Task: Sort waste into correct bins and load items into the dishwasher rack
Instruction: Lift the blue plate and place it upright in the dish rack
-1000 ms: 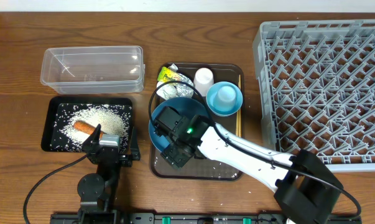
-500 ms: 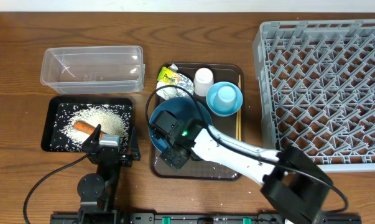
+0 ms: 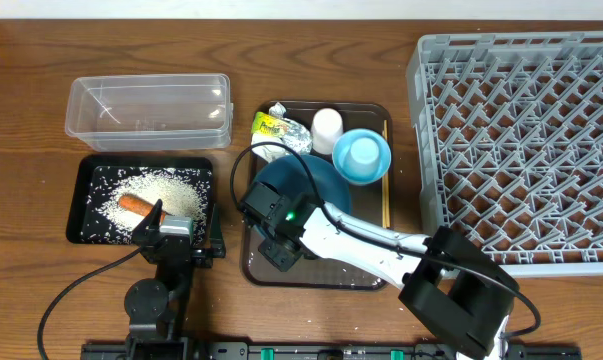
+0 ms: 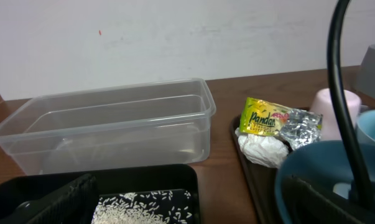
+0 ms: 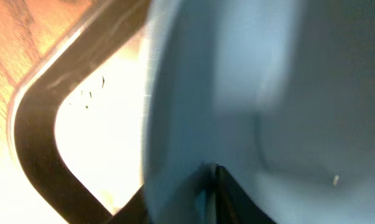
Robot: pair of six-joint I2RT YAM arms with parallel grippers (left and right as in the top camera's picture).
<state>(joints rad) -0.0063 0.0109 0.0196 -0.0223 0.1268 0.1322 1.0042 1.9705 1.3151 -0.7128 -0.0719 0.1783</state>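
Note:
The dark-blue dish [image 3: 311, 180] lies on the brown serving tray [image 3: 321, 276]. My right gripper [image 3: 262, 206] is at its left rim. In the right wrist view the fingers [image 5: 234, 196] pinch that rim, shut on the dish [image 5: 268, 93]. The light-blue bowl [image 3: 362, 156], white cup [image 3: 327, 124], crumpled wrapper [image 3: 275, 127] and chopsticks [image 3: 385, 190] sit on the same tray. Rice [image 3: 161, 192] and the carrot [image 3: 136, 203] lie in the black tray [image 3: 81, 170]. My left gripper [image 3: 184, 217] stands wide open at that tray's near edge, holding nothing. The clear box [image 3: 148, 111] has nothing in it.
The grey dishwasher rack [image 3: 521, 140] fills the right side. The right arm's black cable [image 4: 339, 81] arcs over the brown tray and crosses the left wrist view. A white wall stands behind the table's far edge.
The right gripper slid a little left along the dish and closed on its rim. The dish now looks shifted up and right under it. The left arm has not moved.

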